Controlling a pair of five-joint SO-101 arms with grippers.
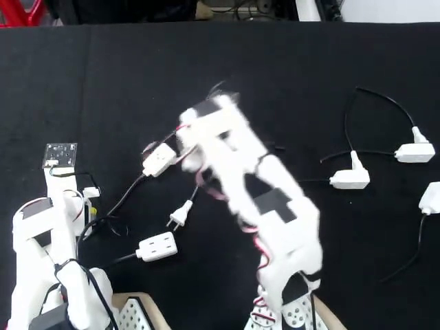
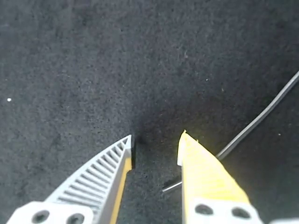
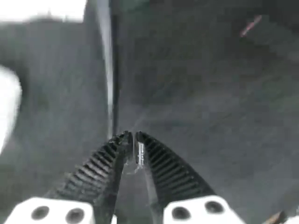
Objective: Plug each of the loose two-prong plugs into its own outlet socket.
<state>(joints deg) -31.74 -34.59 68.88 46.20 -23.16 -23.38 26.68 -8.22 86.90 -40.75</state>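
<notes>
A loose white two-prong plug (image 1: 180, 216) lies on the black cloth between two white outlet sockets, one (image 1: 159, 159) beside the end of my right arm (image 1: 227, 148) and one (image 1: 158, 246) nearer the front. My right gripper (image 3: 133, 136) is shut, its black fingers meeting just above the cloth beside a thin cable (image 3: 112, 70); I cannot make out anything held. At the table's left my left gripper (image 2: 155, 140) stands open over bare cloth, with a black cable (image 2: 252, 126) running past its yellow finger (image 2: 201, 168).
More white plugs and sockets with black cables lie at the right: one (image 1: 350, 179), one (image 1: 414, 152) and one at the edge (image 1: 430, 198). The left arm (image 1: 48, 227) stands at the front left. Cables trail between the left sockets.
</notes>
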